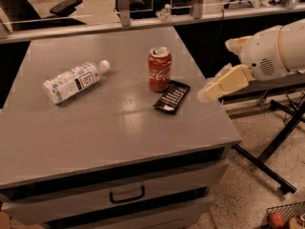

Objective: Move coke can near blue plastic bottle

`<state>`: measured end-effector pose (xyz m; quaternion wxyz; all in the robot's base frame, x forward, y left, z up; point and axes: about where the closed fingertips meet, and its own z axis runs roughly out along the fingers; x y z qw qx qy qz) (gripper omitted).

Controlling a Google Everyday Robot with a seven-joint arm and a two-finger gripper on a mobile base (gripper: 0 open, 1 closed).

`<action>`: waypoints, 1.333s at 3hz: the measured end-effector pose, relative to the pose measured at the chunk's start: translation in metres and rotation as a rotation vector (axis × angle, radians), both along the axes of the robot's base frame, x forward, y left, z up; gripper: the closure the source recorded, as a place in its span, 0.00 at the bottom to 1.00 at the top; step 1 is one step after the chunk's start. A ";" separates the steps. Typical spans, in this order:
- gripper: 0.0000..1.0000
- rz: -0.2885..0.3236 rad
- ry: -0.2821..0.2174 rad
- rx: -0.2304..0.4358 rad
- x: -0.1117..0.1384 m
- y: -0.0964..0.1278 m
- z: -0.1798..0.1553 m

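The red coke can [159,69] stands upright on the grey cabinet top [95,128], right of centre. The blue plastic bottle [74,80] lies on its side at the left, white cap pointing right toward the can. My gripper [212,90] comes in from the right, at the cabinet's right edge, to the right of the can and apart from it. It holds nothing that I can see.
A flat black snack packet [171,96] lies just right of and in front of the can, between it and my gripper. A drawer handle [127,195] is on the cabinet front. A black stand's legs [271,149] and a wire basket [286,216] are on the floor at right.
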<state>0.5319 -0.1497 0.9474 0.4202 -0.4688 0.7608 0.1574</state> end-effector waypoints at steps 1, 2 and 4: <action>0.00 -0.025 -0.035 0.107 0.028 0.012 -0.021; 0.00 -0.018 -0.076 0.211 0.053 0.030 -0.030; 0.00 0.096 -0.128 0.339 0.088 0.089 -0.040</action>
